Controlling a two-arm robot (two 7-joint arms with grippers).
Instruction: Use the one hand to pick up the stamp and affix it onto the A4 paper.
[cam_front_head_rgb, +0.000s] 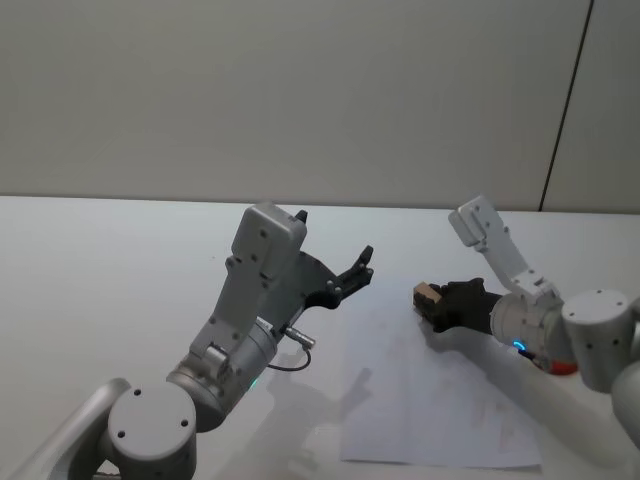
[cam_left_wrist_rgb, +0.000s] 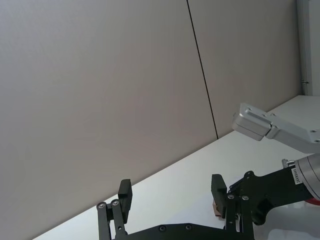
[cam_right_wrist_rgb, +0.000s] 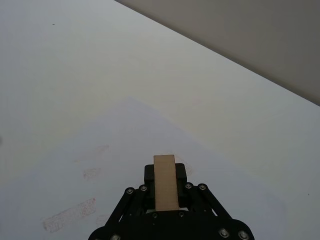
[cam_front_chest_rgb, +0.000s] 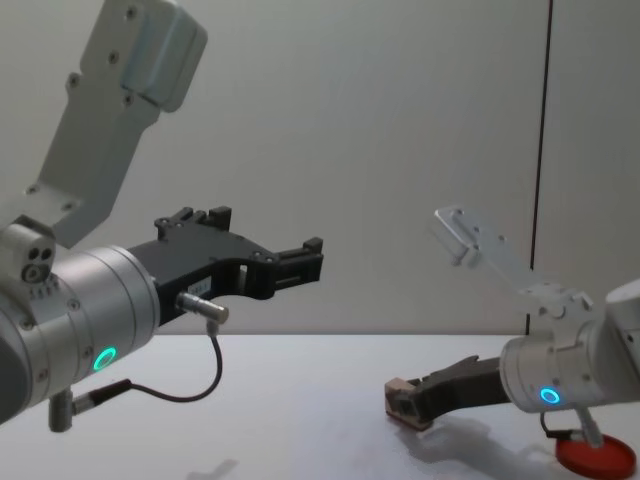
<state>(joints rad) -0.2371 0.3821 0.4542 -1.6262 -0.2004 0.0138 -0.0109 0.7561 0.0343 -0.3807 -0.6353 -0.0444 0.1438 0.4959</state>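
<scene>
So the pick-up part looks done. The right gripper (cam_front_head_rgb: 434, 303) has its jaws closed on the stamp (cam_front_head_rgb: 427, 294), the little pale wood block, which sticks out past the fingertips. In the right wrist view the block sits squarely between the jaws.

From the head view the stamp hangs around the far edge of the paper (cam_front_head_rgb: 440, 410). From the chest view it's low over the table (cam_front_head_rgb: 120, 260), but I'd say not touching, since there's a shadow under it. The block lies more or less level rather than pointing straight down. The sheet has a few faint red prints on it. The red ink pad (cam_front_chest_rgb: 597, 458) sits off by the right arm, well apart from the stamp.

I can't tell if the stamp face is inked.

The left gripper (cam_front_head_rgb: 355, 272) is parked up in the air on the left with its jaws wide and nothing in them.

My read is that we're at the carry-over-the-paper step, right before the press. For the next move:
- Bring the stamp a bit further in over a bare patch of the sheet.
- Tip the printing face flat to the paper.
- Push straight down with even pressure and no sideways drag, or the print smears and the thin sheet slides.
</scene>
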